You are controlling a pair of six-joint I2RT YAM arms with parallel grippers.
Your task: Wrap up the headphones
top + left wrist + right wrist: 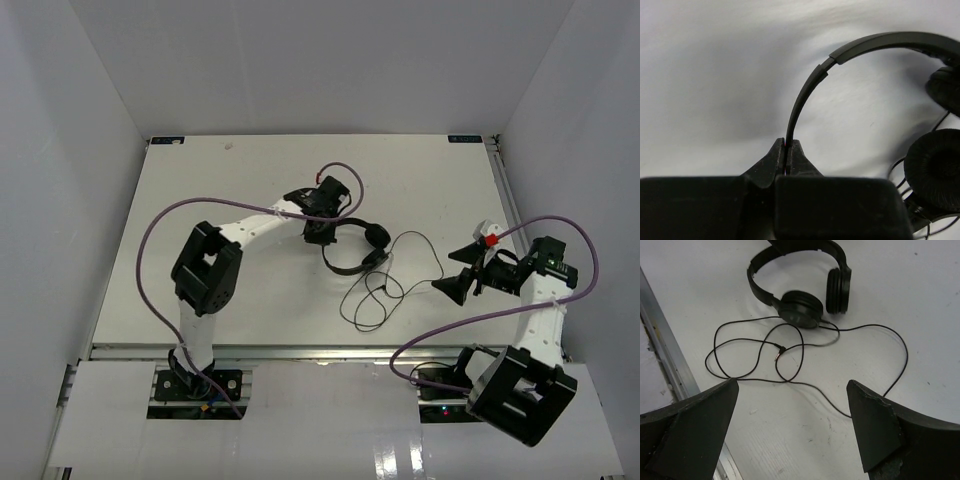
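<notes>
Left gripper [787, 146]: jaws together, clamped on the thin headband [801, 97] of the headphones [355, 250]. The band rises out of the pinch and arches over toward 2 o'clock in the wrist view. Both earcups [934, 170] show at the right edge of that view.

From overhead, this gripper sits at about 10 o'clock of the headphones. The set lies a little right of the middle of the white table [250, 180]. Whether the band is lifted off the surface cannot be told.

The cord [385, 290] leaves the earcups toward 5 o'clock and lies in loose, crossing loops on the table. One long bend swings out toward 3 o'clock. Its plug [780, 351] lies inside the loops.

Right gripper [792, 385]: jaws wide apart, holding nothing. It stands at about 4 o'clock of the headphones, well apart from them. In its own view the headphones lie at 12 o'clock. A run of cord crosses the table between the two fingertips, and contact cannot be told.

A purple cable [150, 240] arcs beside each arm.
</notes>
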